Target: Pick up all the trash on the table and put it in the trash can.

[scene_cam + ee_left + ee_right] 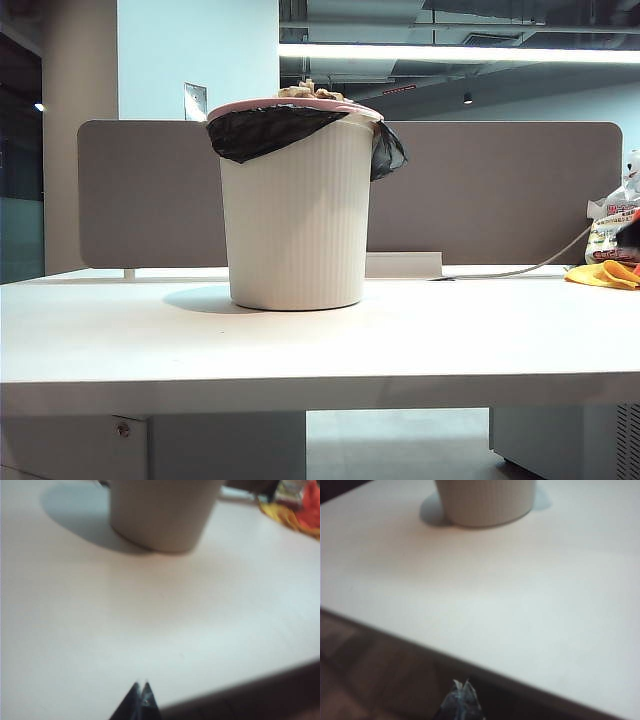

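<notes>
A: White tabletop (120,340), wide, thick front edge; grey-brown divider panel (500,190) along its far side. Items, left to right?

B: Item one, left end effector (141,685): fingertips pressed together, closed on nothing, over the near edge of the tabletop, left of centre. Seen only by its own wrist camera.

A: Centre?

B: Item two, trash can (296,210): off-white, ribbed, tapered, upright on the tabletop, pink rim, black bag liner (265,130) folded over the edge. Item three, trash (305,92): tan crumpled paper showing just above the rim, inside the can.

A: Right of that?

B: Item four, right end effector (461,685): tips shut together, empty, just past the near edge of the tabletop. Item five, far right: yellow-orange cloth (605,274) lying on the tabletop, with a printed white plastic bag (610,225) touching it behind. A grey cable (530,266) runs from there toward the divider.
</notes>
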Robot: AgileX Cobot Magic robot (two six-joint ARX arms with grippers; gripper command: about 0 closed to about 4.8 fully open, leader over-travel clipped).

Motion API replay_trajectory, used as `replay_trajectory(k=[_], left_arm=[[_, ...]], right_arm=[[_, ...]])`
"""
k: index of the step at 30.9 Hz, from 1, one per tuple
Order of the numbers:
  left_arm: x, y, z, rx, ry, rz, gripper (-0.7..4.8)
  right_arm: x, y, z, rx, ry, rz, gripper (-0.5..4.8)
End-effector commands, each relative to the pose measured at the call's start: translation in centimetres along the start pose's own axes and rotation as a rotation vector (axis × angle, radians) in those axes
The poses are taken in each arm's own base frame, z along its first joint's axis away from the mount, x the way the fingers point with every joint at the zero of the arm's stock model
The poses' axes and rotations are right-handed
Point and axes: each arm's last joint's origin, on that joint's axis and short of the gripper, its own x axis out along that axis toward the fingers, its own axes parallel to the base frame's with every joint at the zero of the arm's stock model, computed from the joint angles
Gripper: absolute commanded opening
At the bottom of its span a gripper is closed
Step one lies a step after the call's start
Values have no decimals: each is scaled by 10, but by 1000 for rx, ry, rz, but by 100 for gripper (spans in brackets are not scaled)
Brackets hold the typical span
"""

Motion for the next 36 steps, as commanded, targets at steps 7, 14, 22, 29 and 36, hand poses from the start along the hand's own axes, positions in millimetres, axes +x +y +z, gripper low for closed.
replay_trajectory(k=[7,14,22,29,36], left_arm=[[-16,19,20,-4,-245,205,2],[-19,25,22,-13,-258,274,2],[-19,25,22,-12,-258,273,2],[-19,25,22,-12,-258,273,2],[-19,25,22,-12,-258,273,2]], right_arm=[[-27,-17,24,-10,-306,-204,4],[-38,-24,40,-21,-395,-323,4],[-32,-31,25,-3,-351,-358,4],[-29,-34,10,44,-209,-375,4],[-29,-34,10,43,-213,-376,4]])
